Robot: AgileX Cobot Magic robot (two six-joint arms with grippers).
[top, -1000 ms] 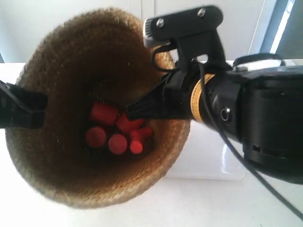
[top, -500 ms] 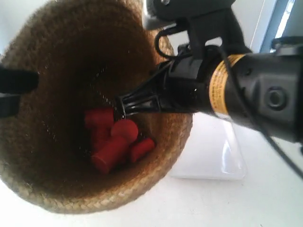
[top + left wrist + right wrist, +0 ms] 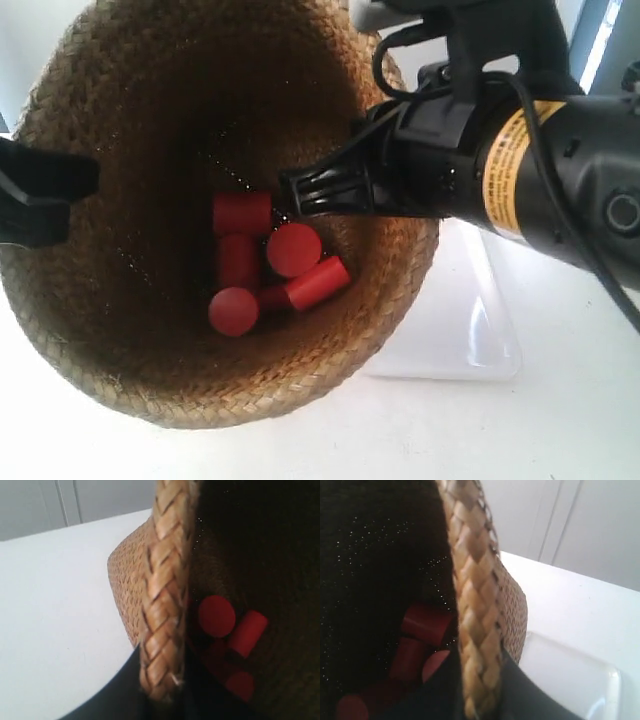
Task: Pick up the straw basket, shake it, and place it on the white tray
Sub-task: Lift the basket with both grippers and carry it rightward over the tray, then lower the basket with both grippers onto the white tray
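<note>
I see my left gripper [image 3: 161, 692] and right gripper [image 3: 479, 695] each clamped on the straw basket [image 3: 120, 330] rim. Red cylinders [image 3: 294, 250] lie inside, and the white tray [image 3: 470, 340] sits at its 4 o'clock.

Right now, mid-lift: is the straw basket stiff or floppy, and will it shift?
Probably fairly stiff: the straw basket shows a round mouth while pinched only at the rim by the left tool and right tool. Its load likely shifts: the loose red cylinders lie jumbled and should roll.
</note>
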